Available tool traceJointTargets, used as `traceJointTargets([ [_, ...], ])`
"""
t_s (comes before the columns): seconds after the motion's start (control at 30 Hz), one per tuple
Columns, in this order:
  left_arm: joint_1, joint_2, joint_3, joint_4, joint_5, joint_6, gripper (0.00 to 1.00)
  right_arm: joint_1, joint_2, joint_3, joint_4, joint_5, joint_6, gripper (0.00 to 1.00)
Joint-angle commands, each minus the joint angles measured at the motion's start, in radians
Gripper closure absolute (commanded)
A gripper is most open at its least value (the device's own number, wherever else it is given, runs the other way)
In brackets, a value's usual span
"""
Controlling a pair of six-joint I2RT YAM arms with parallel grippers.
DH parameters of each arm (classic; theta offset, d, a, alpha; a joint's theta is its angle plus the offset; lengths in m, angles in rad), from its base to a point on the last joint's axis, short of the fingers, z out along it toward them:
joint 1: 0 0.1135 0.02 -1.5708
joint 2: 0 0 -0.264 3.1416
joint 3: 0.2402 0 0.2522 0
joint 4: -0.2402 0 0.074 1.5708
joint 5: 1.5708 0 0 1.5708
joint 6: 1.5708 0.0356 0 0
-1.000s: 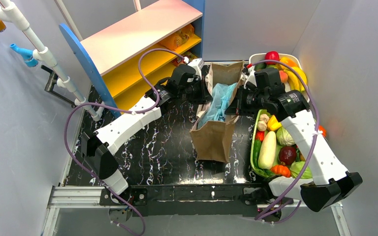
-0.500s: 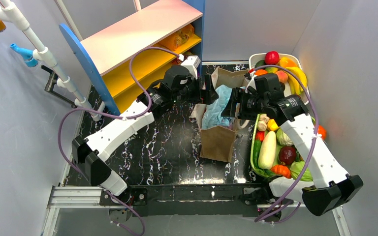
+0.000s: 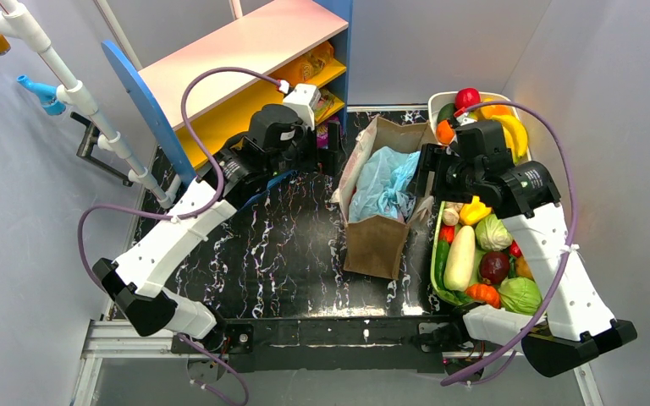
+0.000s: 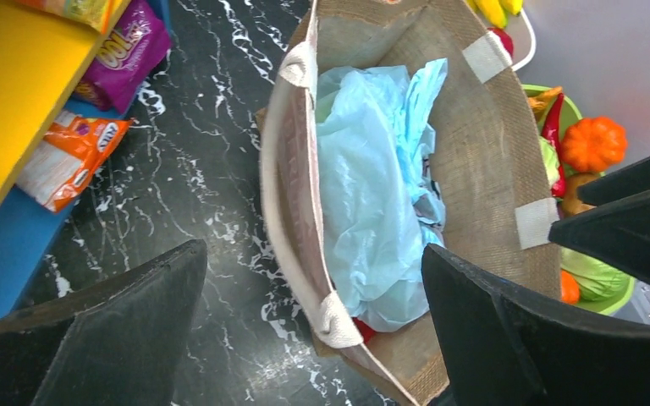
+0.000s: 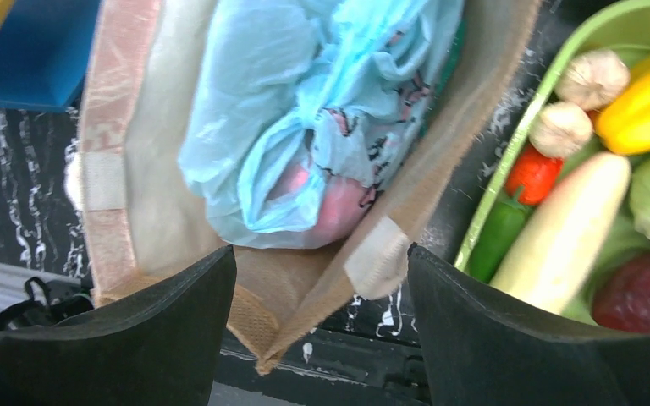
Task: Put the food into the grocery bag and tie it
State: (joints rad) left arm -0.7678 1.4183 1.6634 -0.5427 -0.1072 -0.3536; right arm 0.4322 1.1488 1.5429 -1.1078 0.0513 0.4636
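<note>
The grocery bag (image 3: 381,182) lay crumpled inside the open brown bag (image 3: 374,247), which stood mid-worktop. A red-pink patch of the food (image 5: 338,207) showed through the film at the bag's near end. The left claw (image 4: 313,254) hung just left of the brown bag, wide apart and empty. The right claw (image 5: 320,254) hovered over its right rim, also wide and holding nothing.

The worktop (image 3: 279,245) was black with white veins, enclosed by grey walls. At far left a shelf (image 3: 245,51) held an orange packet (image 4: 68,156) and a purple packet (image 4: 127,46). On the right a green tray (image 3: 434,262) held vegetables, and beyond it a white basket (image 3: 433,99) held fruit.
</note>
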Motion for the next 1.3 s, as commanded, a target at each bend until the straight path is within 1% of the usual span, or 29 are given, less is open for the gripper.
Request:
traceJointTargets([
  [0.0,0.009,-0.036,0.003,-0.062,-0.035,0.024,0.02,-0.007,-0.023,0.024,-0.041,0.073,0.000,0.20],
  [0.2,0.016,-0.063,-0.029,-0.076,-0.055,0.030,0.02,-0.007,-0.027,0.091,-0.009,0.040,0.041,0.21],
  [0.33,0.030,-0.062,-0.012,-0.105,-0.056,0.047,0.02,-0.007,-0.053,0.111,0.027,-0.013,0.067,0.21],
  [0.37,0.032,-0.061,-0.006,-0.111,-0.057,0.052,0.02,-0.007,-0.070,0.104,0.043,-0.024,0.078,0.21],
  [0.43,0.039,-0.062,-0.002,-0.116,-0.067,0.059,0.02,-0.008,-0.103,0.070,0.081,-0.042,0.108,0.14],
  [0.47,0.042,-0.063,-0.004,-0.114,-0.070,0.061,0.02,-0.008,-0.120,0.045,0.102,-0.043,0.129,0.13],
  [0.57,0.051,-0.061,-0.001,-0.110,-0.071,0.063,0.02,-0.007,-0.165,-0.014,0.140,-0.044,0.205,0.12],
  [0.67,0.054,-0.052,0.016,-0.116,-0.074,0.065,0.02,-0.007,-0.202,-0.032,0.129,-0.080,0.254,0.12],
  [0.83,0.056,-0.066,0.001,-0.103,-0.091,0.078,0.02,-0.008,-0.260,-0.072,0.123,-0.069,0.275,0.12],
  [1.07,0.058,-0.108,-0.038,-0.116,-0.109,0.085,0.02,-0.007,-0.256,-0.048,0.067,-0.080,0.273,0.11],
  [1.27,0.058,-0.137,-0.083,-0.110,-0.117,0.047,0.02,-0.007,-0.274,-0.082,0.079,-0.107,0.273,0.10],
])
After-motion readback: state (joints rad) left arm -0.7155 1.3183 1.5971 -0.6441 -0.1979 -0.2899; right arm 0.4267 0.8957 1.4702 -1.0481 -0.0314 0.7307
